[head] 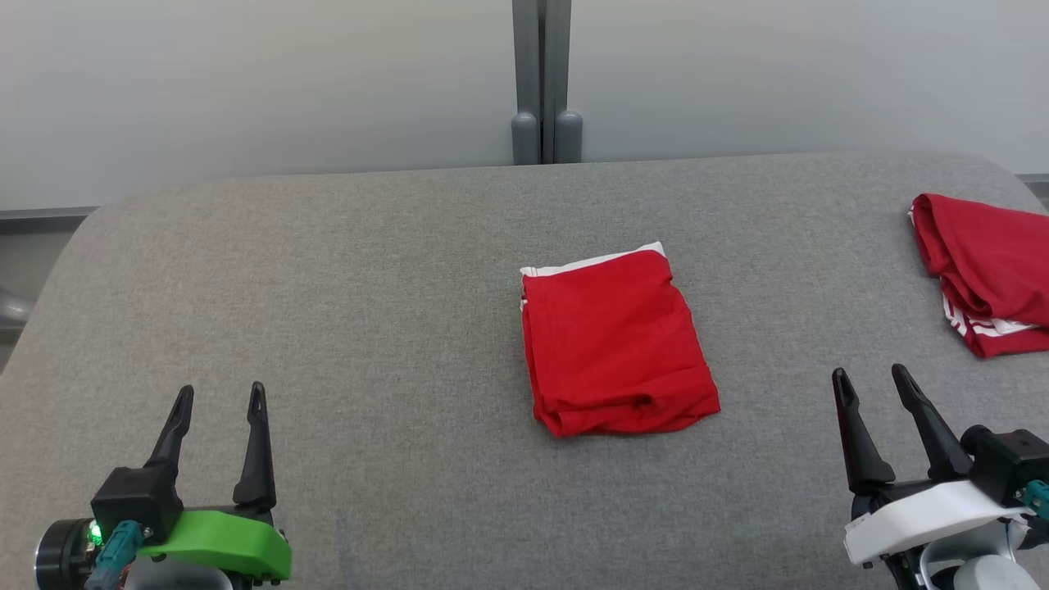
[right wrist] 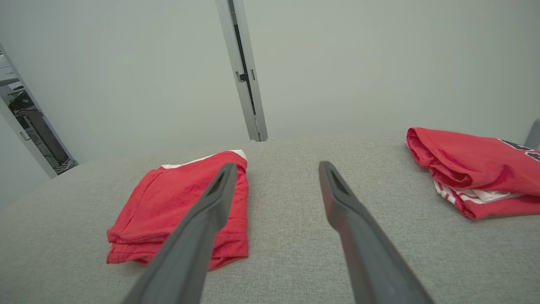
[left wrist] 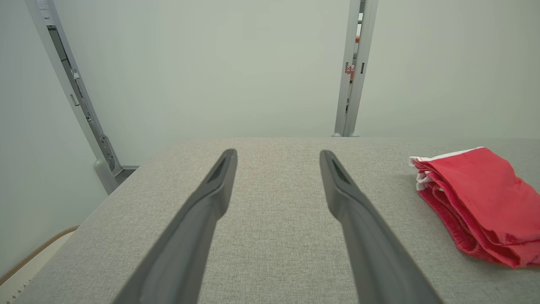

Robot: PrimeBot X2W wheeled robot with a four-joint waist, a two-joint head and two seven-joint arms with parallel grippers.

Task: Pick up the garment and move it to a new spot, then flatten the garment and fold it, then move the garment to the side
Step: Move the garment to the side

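A red garment with a white edge (head: 616, 340) lies folded into a neat rectangle at the middle of the grey table (head: 369, 287). The left wrist view has it at the right (left wrist: 476, 198), the right wrist view at the left (right wrist: 168, 207). My left gripper (head: 220, 397) stands open at the lower left, well clear of it, nothing between its fingers (left wrist: 211, 198). At the lower right my right gripper (head: 870, 377) is open too and holds nothing; in its own view the left finger (right wrist: 211, 202) overlaps the garment's right edge.
A second red garment with white stripes (head: 987, 274) lies folded at the table's far right edge, also in the right wrist view (right wrist: 472, 169). A grey post (head: 542, 82) rises behind the table against a pale wall. Bare grey cloth stretches left of the centre.
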